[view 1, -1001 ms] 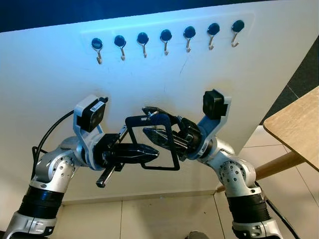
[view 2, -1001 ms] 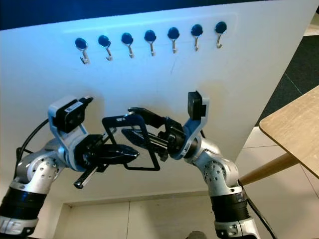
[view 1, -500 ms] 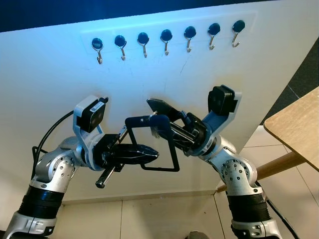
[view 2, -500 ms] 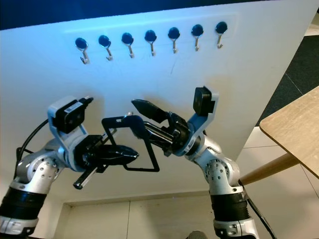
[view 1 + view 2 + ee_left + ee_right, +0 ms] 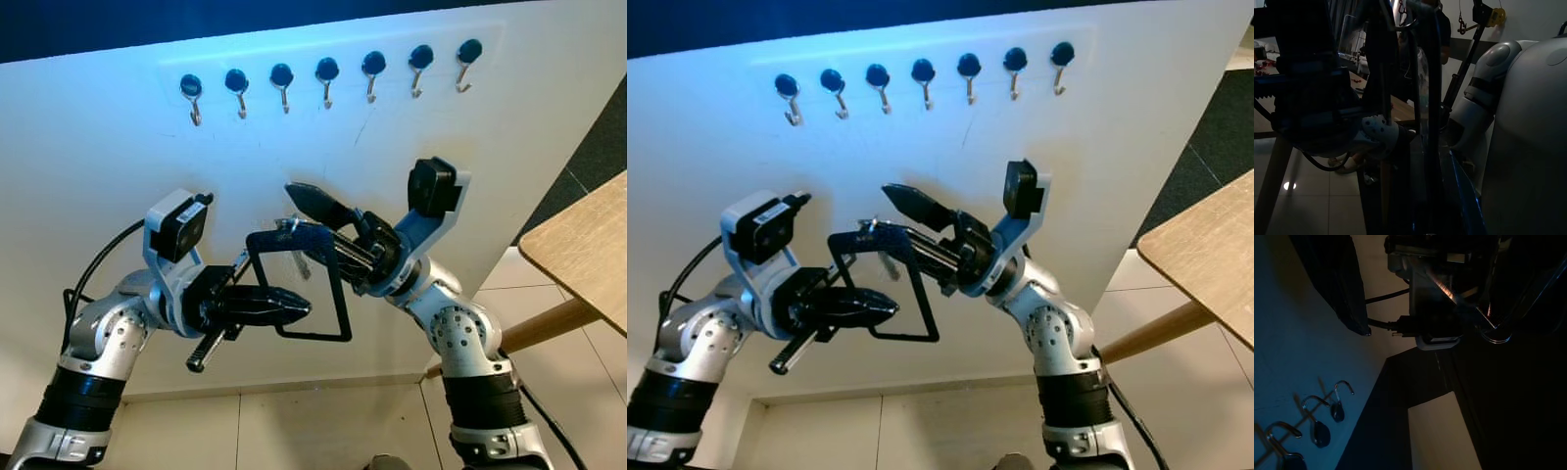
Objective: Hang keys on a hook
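A row of several black-capped metal hooks (image 5: pixel 326 70) runs along the top of a white board (image 5: pixel 118 176). In front of the board my left gripper (image 5: pixel 299 305) is shut on the left side bar of the keys' black rectangular loop (image 5: pixel 341 294). A small silver ring (image 5: pixel 289 225) and a pale key (image 5: pixel 302 262) hang at the loop's top bar. My right gripper (image 5: pixel 294 213) is open. Its lower finger lies along that top bar and its upper finger (image 5: pixel 313 203) points up to the left. Some hooks (image 5: pixel 1337 401) also show in the dark right wrist view.
A wooden table (image 5: pixel 588 245) with a slanted leg (image 5: pixel 549 323) stands at the right, close to my right arm. Below the board is a tiled floor (image 5: pixel 323 431). The board's right edge slants down toward the table.
My right gripper has stayed by the loop's top bar, with its fingers spread wider. The left gripper and the loop have hardly moved.
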Controlling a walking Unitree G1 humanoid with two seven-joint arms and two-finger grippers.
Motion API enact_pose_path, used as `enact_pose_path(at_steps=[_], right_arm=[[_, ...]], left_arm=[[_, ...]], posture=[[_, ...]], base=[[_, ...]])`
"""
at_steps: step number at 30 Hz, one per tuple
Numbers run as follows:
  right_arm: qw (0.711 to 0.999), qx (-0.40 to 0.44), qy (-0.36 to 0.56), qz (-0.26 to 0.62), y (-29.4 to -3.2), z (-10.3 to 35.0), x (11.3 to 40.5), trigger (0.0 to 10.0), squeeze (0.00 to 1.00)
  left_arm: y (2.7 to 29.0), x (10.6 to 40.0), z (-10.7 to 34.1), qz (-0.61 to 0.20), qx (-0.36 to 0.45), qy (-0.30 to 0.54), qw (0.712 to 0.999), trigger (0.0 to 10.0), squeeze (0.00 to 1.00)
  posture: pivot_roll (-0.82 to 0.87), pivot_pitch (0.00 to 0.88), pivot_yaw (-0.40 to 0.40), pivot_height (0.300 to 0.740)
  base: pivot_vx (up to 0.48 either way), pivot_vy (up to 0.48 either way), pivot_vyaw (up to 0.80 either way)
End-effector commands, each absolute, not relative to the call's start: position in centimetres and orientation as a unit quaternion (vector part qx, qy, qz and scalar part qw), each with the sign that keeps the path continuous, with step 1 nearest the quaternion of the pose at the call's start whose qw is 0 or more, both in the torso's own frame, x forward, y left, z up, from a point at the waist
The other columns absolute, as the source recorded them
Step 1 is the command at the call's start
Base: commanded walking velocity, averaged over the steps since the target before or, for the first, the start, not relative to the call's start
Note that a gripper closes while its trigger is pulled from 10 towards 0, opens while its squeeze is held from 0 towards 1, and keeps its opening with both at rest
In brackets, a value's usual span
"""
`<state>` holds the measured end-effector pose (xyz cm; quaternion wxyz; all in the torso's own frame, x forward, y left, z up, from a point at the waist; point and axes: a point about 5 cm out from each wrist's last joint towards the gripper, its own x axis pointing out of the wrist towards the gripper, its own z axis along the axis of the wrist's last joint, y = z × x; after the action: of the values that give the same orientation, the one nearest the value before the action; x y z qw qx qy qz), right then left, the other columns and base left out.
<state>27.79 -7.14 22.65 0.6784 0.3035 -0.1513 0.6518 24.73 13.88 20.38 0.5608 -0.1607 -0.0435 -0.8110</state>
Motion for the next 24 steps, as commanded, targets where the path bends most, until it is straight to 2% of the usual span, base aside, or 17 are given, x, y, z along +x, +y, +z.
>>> enact_pose_path(at_steps=[1, 17, 24], right_arm=[[0.683, 0.307, -0.152, 0.645, -7.1, 22.6, 28.0, 10.0, 0.0], [0.698, 0.308, -0.138, 0.631, -6.2, 22.3, 28.4, 10.0, 0.0], [0.696, 0.306, -0.132, 0.636, -5.9, 22.2, 28.3, 10.0, 0.0]], left_arm=[[14.3, 24.4, 20.1, -0.814, -0.147, -0.024, 0.561, 10.0, 0.0], [14.4, 24.3, 19.5, -0.818, -0.136, -0.006, 0.558, 10.0, 0.0], [14.4, 24.3, 19.4, -0.819, -0.132, -0.001, 0.559, 10.0, 0.0]], posture=[[-0.09, 0.108, 0.096, 0.74], [-0.09, 0.11, 0.097, 0.74], [-0.09, 0.112, 0.096, 0.74]], base=[[0.0, 0.0, 0.0], [0.0, 0.0, 0.0], [0.0, 0.0, 0.0]])
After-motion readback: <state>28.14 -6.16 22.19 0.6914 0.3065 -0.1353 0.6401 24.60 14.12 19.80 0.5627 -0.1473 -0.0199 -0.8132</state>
